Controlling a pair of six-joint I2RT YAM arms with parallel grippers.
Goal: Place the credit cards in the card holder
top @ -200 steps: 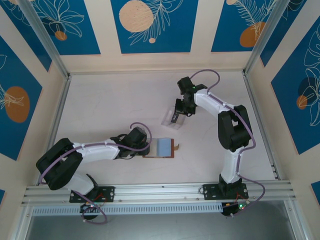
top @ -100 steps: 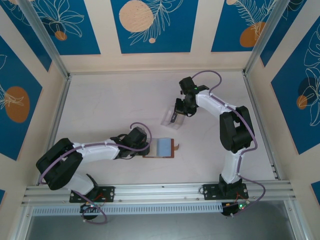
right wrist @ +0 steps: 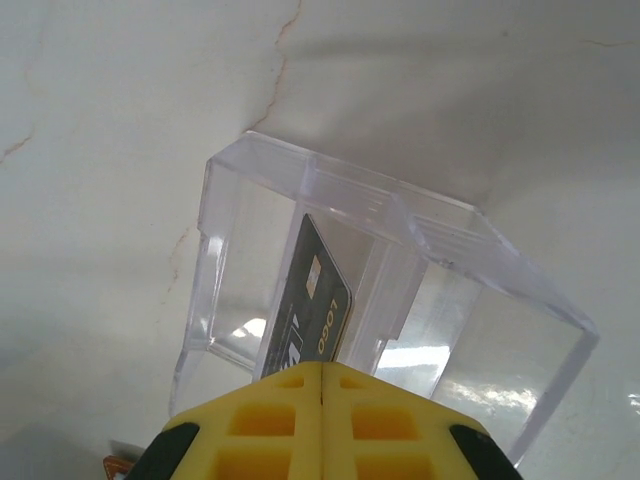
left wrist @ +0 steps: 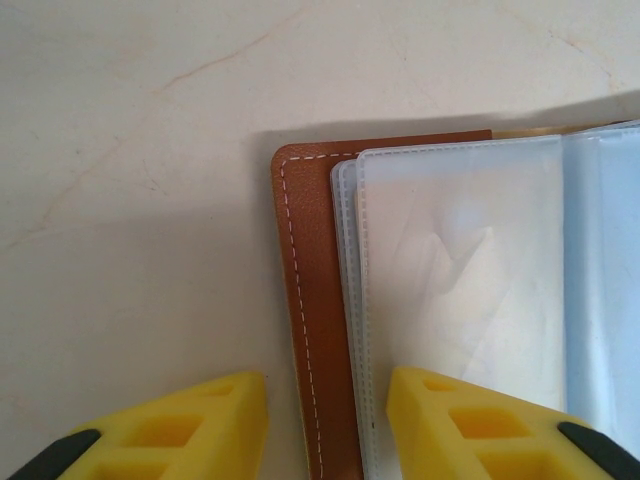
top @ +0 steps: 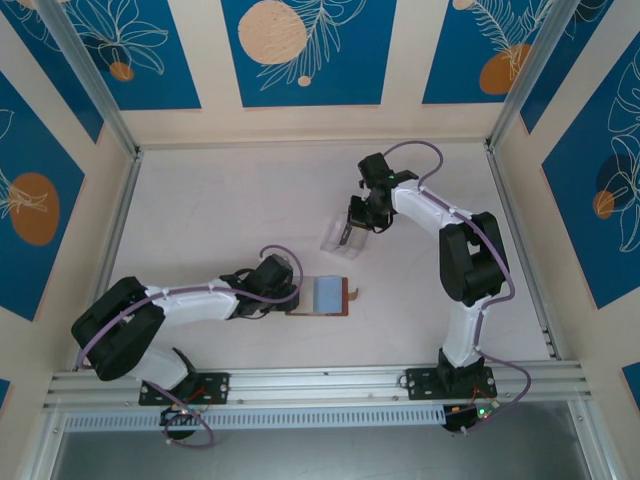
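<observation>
The card holder (top: pixel 327 296) lies open on the table, brown leather with pale bluish sleeves (left wrist: pixel 460 270) on top. My left gripper (top: pixel 288 298) stands open at its left end. In the left wrist view its yellow fingers (left wrist: pixel 325 385) straddle the stitched brown edge (left wrist: pixel 310 300), one over bare table and one over the sleeves. My right gripper (right wrist: pixel 322 368) is shut on nothing, near a dark grey credit card (right wrist: pixel 315 300) with a gold chip. The card stands upright in a slot of the clear plastic stand (right wrist: pixel 480 300). From above, that gripper (top: pixel 348 236) hovers over the stand (top: pixel 335 240).
The table is pale and marbled, with open surface left of and behind the stand. Aluminium rails (top: pixel 300 385) run along the near edge, and the enclosure walls close in the sides.
The right gripper has edged slightly up and left over the clear stand. The left arm and the card holder have stayed put.
</observation>
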